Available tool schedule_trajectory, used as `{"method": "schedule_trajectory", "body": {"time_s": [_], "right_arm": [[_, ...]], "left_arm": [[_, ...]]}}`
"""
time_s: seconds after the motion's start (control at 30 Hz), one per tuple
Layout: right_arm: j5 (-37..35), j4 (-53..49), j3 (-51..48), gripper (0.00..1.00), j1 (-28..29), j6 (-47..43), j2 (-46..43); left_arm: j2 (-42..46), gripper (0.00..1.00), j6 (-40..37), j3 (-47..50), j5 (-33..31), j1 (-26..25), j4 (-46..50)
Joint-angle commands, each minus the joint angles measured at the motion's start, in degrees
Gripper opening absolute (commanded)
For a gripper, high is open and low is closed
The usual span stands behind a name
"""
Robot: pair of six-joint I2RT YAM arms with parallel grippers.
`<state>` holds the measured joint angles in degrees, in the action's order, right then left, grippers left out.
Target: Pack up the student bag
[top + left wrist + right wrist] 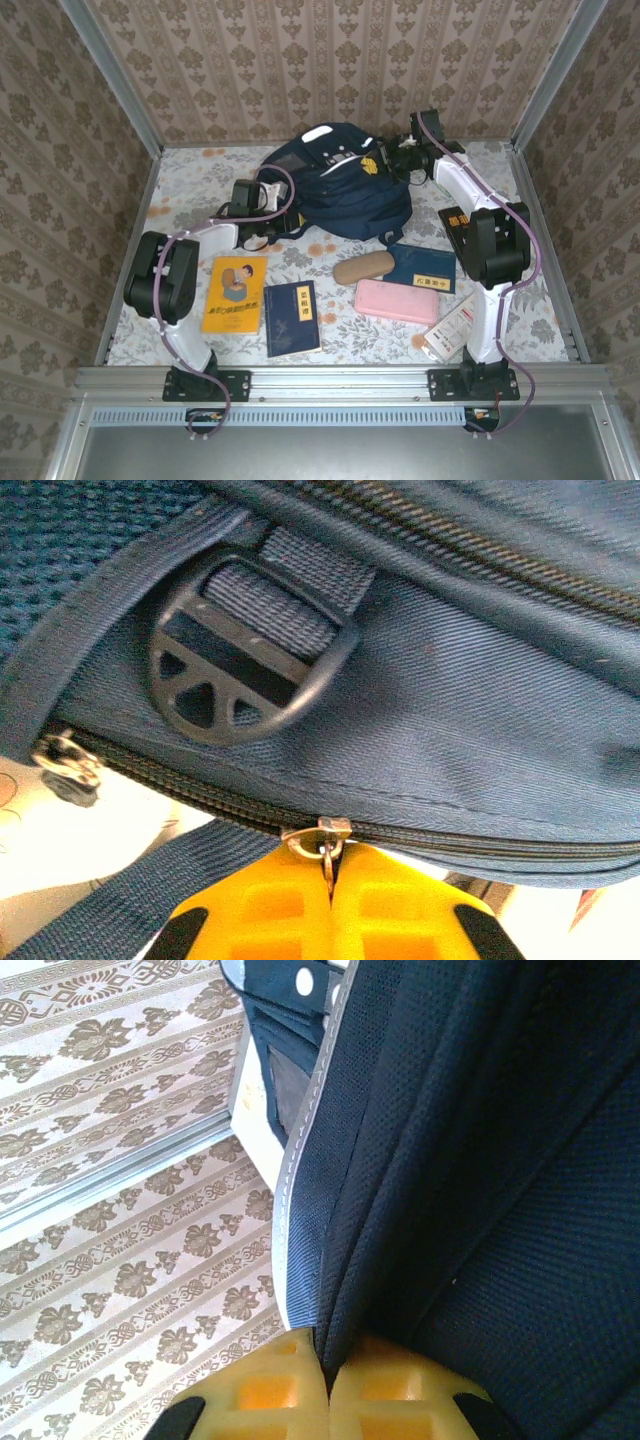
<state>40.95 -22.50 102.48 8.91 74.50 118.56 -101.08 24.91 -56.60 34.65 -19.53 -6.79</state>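
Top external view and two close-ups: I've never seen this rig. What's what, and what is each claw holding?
Two robot arms are bolted at the near edge of the table. The overhead view looks down from behind them; each close-up comes from a wrist camera, its yellow fingers at the bottom. The student bag sits at the back. The left gripper is shut on its zipper pull; the right gripper pinches the bag's fabric edge. In front lie a yellow book, navy book, tan case, pink case and blue booklet.
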Motion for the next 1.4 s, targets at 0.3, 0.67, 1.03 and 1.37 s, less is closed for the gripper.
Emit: {"method": "schedule_trajectory", "body": {"time_s": [0.3, 0.67, 1.03, 1.37], "right_arm": [[-4.68, 4.14, -3.57, 0.0, 2.29, -4.74, -2.97], [-7.81, 1.23, -4.43, 0.0, 5.77, -9.33, -3.05], [-10.09, 0.42, -7.51, 0.02, 8.57, -11.38, -3.91], [-14.79, -5.37, -9.62, 0.41, 8.36, -20.85, -9.59]], "left_arm": [[3.36, 0.01, 3.61, 0.09, 5.32, -4.61, 2.66], [5.49, 0.01, 4.19, -0.31, 7.03, -7.96, 7.01], [5.67, 0.01, 6.33, -0.7, 7.44, -10.59, 8.28], [4.85, 0.0, 11.31, -1.5, 7.81, -11.28, 9.42]]}}
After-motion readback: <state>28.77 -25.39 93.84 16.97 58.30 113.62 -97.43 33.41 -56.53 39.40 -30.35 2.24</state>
